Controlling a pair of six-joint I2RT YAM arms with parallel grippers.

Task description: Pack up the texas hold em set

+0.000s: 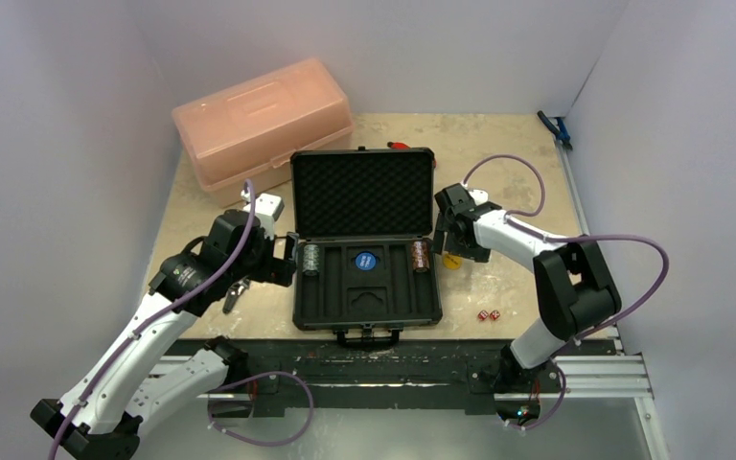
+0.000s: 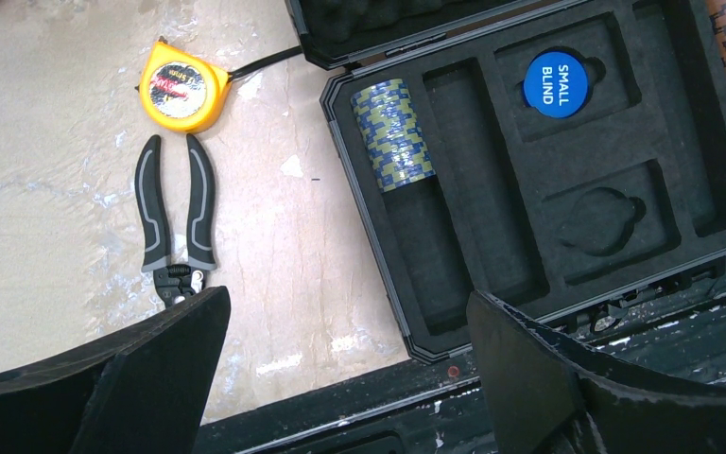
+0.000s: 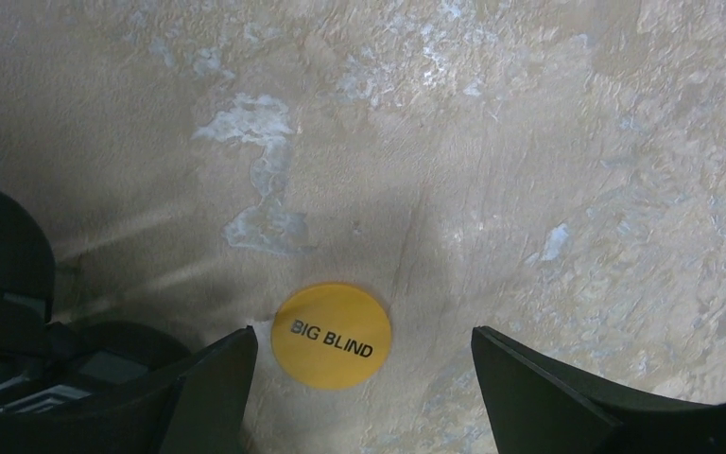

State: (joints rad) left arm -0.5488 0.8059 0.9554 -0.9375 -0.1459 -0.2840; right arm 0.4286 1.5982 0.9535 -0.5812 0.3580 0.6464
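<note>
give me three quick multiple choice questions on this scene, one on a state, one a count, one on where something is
1. The black case is: A) shut; B) open, with its lid upright; C) upside down.
2. Red dice on the table: A) one; B) four; C) two.
3. The yellow BIG BLIND disc lies: A) on the table between the right gripper's fingers; B) inside the case; C) on the dice.

Answers:
1 B, the top view shows the foam-lined lid standing raised.
2 C, a pair sits on the table near the case's front right corner.
3 A, the right wrist view shows it flat on the bare tabletop between the spread fingers.
</note>
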